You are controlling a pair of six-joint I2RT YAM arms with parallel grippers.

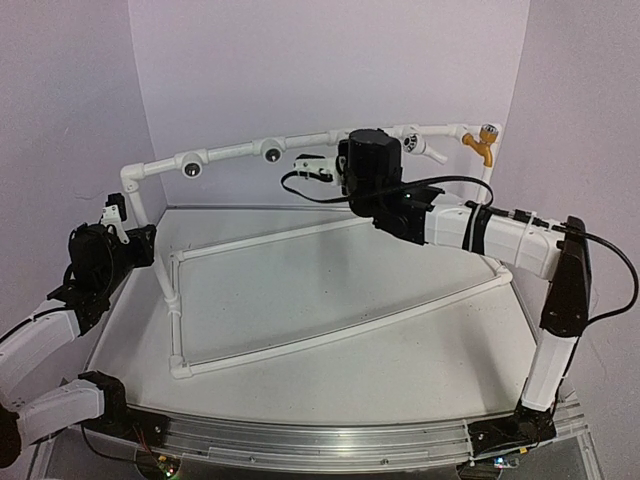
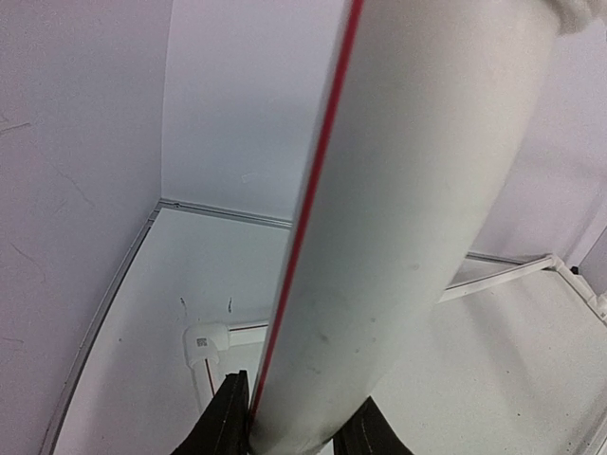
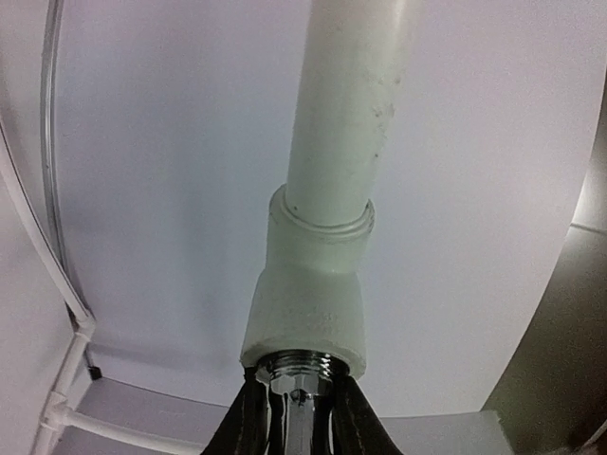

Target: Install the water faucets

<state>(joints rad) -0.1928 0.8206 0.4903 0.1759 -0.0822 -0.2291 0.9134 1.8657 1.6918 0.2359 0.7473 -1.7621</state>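
White desk point(image 1: 400, 360), lilac walls, from above: white faucet point(image 1: 428, 148) and orange faucet point(image 1: 483, 143) on rail point(image 1: 240, 150) near back-right corner; left wrist: left gripper point(image 2: 294, 428) clamped on pipe point(image 2: 408, 237) by left edge; right wrist: right gripper point(image 3: 296, 427) clamped on silver faucet point(image 3: 296, 389) at tee point(image 3: 308, 303) mouth.

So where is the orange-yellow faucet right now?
Top view, upper right: the orange-yellow faucet hangs at the white pipe frame's top right corner, beside the white faucet.

Shiny chrome metal: silver faucet point(image 3: 299, 403). Matt white plastic, slightly scuffed: tee fitting point(image 3: 308, 303), pipe frame point(image 3: 346, 114). Glossy plastic: orange-yellow faucet point(image 1: 483, 143). Matt white, speckled: table point(image 1: 400, 350). Brushed metal: rail point(image 1: 320, 445) along table's near edge.
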